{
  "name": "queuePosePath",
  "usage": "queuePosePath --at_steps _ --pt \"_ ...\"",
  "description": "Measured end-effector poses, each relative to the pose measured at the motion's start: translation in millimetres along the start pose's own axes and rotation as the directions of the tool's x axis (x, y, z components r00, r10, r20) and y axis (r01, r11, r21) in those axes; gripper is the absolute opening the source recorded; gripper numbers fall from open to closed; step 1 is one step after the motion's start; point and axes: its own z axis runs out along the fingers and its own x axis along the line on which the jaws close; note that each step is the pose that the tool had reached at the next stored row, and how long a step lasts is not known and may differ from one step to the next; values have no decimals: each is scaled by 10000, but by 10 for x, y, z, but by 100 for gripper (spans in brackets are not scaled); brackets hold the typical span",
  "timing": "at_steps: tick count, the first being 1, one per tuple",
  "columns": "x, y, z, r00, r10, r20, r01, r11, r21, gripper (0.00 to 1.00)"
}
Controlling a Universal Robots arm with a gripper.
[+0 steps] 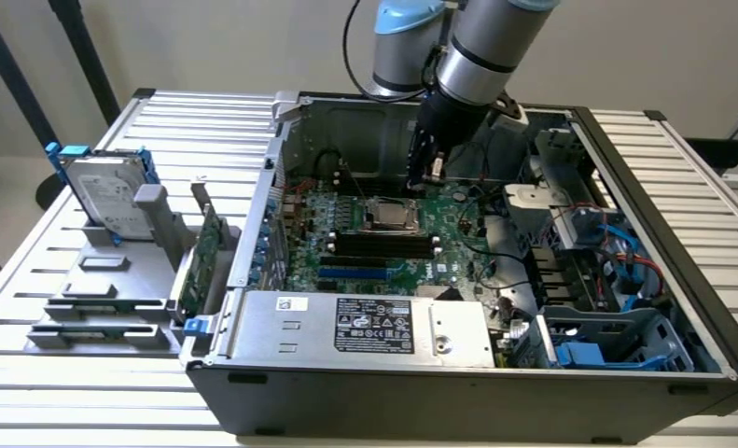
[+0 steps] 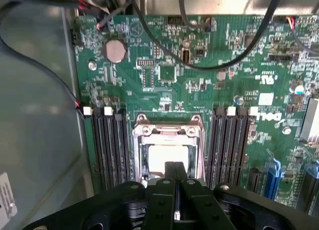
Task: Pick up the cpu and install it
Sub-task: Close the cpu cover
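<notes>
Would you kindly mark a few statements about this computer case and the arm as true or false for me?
1. The gripper is shut. True.
2. The hard drive lies inside the case. False: it stands in the grey holder outside the case, at the exterior view's left.
3. The cpu lies within the socket frame. True.
4. The motherboard has an empty battery holder. False: a round silver coin battery sits in it.

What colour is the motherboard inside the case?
The motherboard is green; the wrist view shows it best.
</notes>
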Motion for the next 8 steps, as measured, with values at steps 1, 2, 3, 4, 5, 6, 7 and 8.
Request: queuePosePath --at_steps 1,2,3,4,5,6,7,8 --pt "-6 -27 12 10000 0 1 0 10000 26 11" --pt "-12 -54 24 10000 0 2 0 10000 47 11" --pt "-17 -84 38 10000 0 1 0 10000 66 11" --pt "-21 -119 53 10000 2 2 -2 10000 83 11" --pt "-25 -159 70 10000 2 1 -2 10000 99 11" --pt "-29 -203 87 10000 3 2 -3 9999 116 11" --pt "-31 -243 105 10000 3 -1 -3 9999 128 11" --pt "-33 -279 123 10000 3 -2 -3 9999 131 11"
